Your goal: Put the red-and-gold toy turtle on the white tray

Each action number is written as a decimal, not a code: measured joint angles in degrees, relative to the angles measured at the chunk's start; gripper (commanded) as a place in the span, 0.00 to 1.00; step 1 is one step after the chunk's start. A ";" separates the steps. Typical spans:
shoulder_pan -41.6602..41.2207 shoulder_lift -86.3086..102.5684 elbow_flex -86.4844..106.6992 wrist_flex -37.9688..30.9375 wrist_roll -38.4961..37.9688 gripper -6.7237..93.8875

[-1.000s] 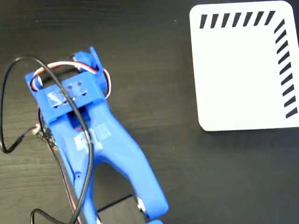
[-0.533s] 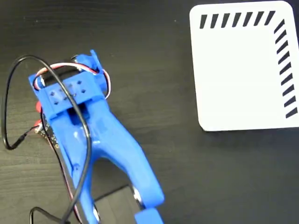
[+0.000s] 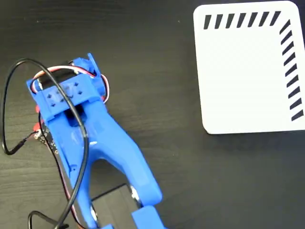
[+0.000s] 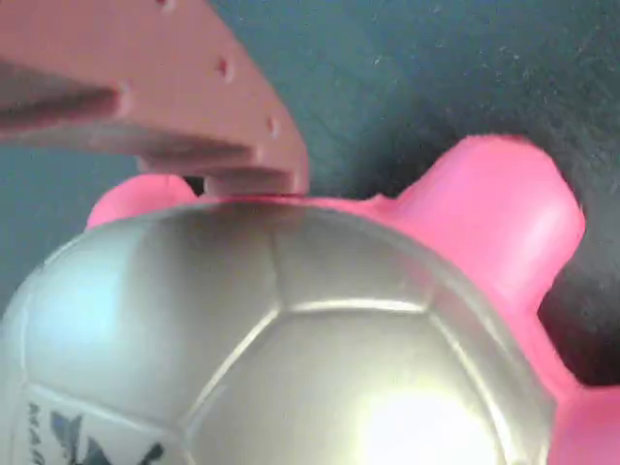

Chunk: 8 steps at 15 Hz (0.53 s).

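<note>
Turtle [image 4: 291,339] fills wrist view, very close: shiny domed shell w/ black print at 7 o'clock, pink-red limb toward 2 o'clock. One of the fingers [image 4: 184,87] lies against the shell's top edge at 11 o'clock; clenched or released, cannot tell. Fixed view: blue arm [image 3: 90,138] covers the toy at 9 o'clock, only red slivers by its left side. White tray [image 3: 243,76] at 2 o'clock, well apart on dark table [image 3: 157,57]. Black cable [image 3: 7,109] loops beside arm.
</note>
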 measured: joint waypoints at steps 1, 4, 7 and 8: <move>0.00 0.00 0.00 0.00 0.00 0.40; 0.00 0.09 -0.09 -1.32 0.00 0.08; 0.00 0.09 -0.18 -1.49 0.79 0.06; 0.00 0.18 -0.18 -1.49 1.76 0.06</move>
